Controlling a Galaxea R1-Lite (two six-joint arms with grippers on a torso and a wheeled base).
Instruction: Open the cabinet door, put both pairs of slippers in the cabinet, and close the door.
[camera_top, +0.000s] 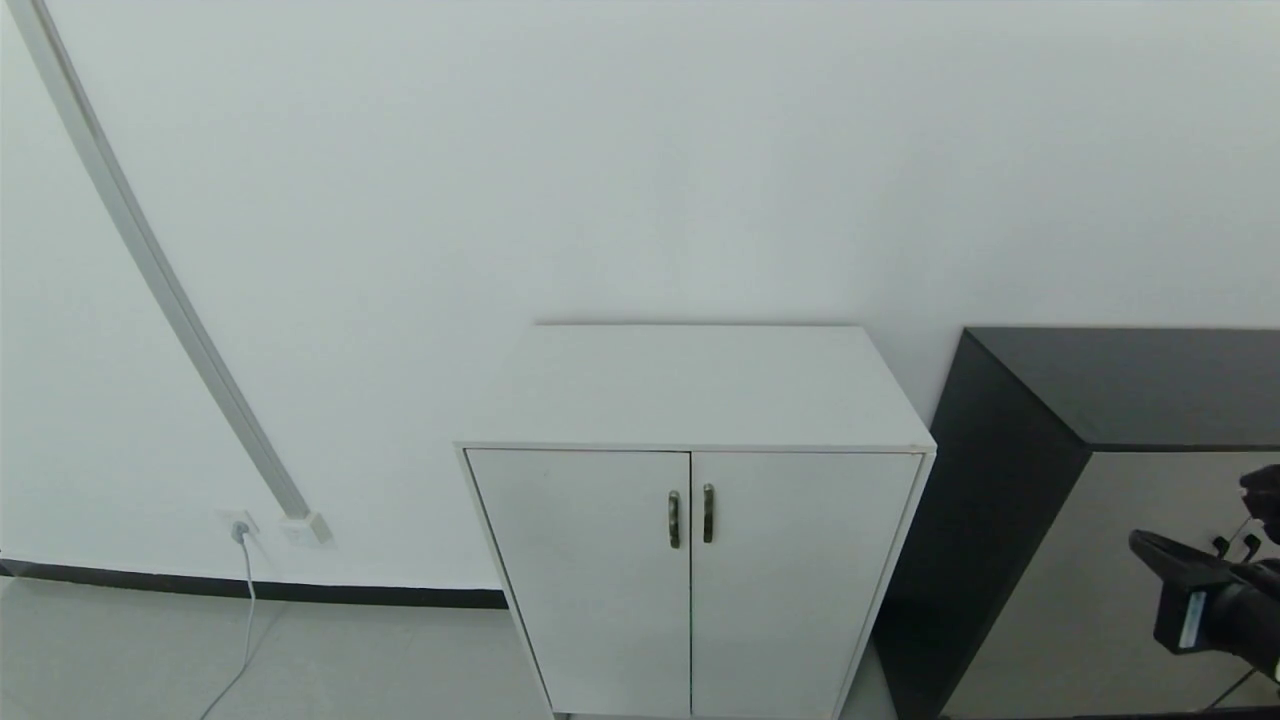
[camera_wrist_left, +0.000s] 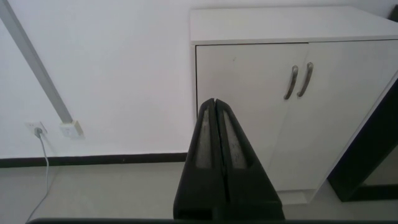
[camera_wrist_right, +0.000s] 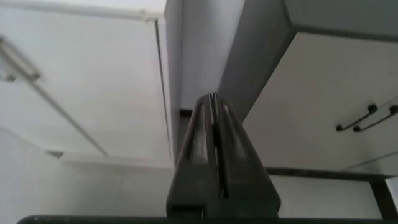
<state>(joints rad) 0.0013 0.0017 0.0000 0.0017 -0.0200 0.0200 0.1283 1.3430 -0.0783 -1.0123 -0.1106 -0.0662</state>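
Head view puts the white cabinet (camera_top: 690, 400) at the lower centre of the frame, backed against a plain white wall (camera_top: 640, 150). Both of its flat, smooth doors (camera_top: 590, 580) are shut, and two slim dark bar handles (camera_top: 674, 519) stand upright side by side at the seam. In the left wrist view, the left claw (camera_wrist_left: 214, 106) is pressed fully closed, its two long tapering black fingers (camera_wrist_left: 205, 143) lying flat against each other with nothing between them. It touches nothing and points at the cabinet's front from well apart. The right claw (camera_wrist_right: 214, 99) is squeezed together the same way and is empty, facing the narrow gap between the white cabinet and a boxy dark cabinet (camera_top: 1000, 480) at the lower right of the frame. A pale grey conduit (camera_top: 150, 260) slants down the wall at the left to a socket (camera_top: 238, 525). A thin cable (camera_top: 248, 600) drops from it past the black skirting (camera_top: 250, 588) to the matte grey floor (camera_top: 380, 660).
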